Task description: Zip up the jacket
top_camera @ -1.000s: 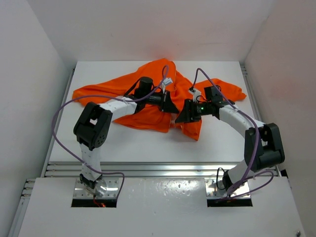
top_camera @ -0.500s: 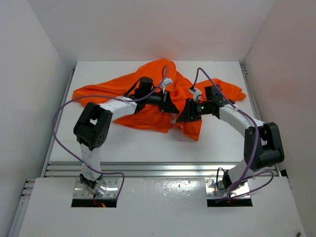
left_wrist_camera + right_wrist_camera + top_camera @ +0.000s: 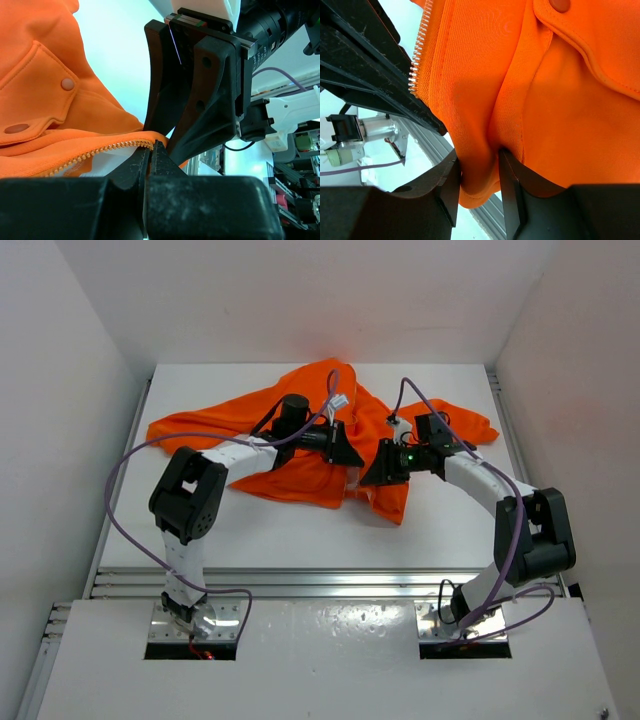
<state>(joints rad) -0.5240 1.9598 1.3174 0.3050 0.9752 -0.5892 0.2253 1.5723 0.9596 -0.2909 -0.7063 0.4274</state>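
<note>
Here the orange jacket (image 3: 300, 430) lies crumpled on the far middle of the white worktop (image 3: 300, 530), one sleeve (image 3: 185, 427) stretched out toward the left and the rest bunched toward the right. Both arms reach in over it and their hands meet, close together, above its near edge, the left hand (image 3: 348, 452) just beside the right hand (image 3: 370, 475). In the left wrist view, the left fingers (image 3: 130, 170) are pressed flat together, with the pale zip (image 3: 100, 152) running along the fabric edge straight into their tips, so this hand is pinched on the jacket's zip edge. A pocket flap (image 3: 35, 95) with a round snap (image 3: 67, 84) sits above that edge, and the right hand's dark fingers stand directly behind the pinch point. In the right wrist view, the right fingers (image 3: 447, 187) are set narrow with a thick fold of orange cloth squeezed between them, its bottom bulging out below the grip. The zip teeth run up the left side of that fold, alongside the left hand's dark fingers. I cannot make out a zip pull in any view.
</note>
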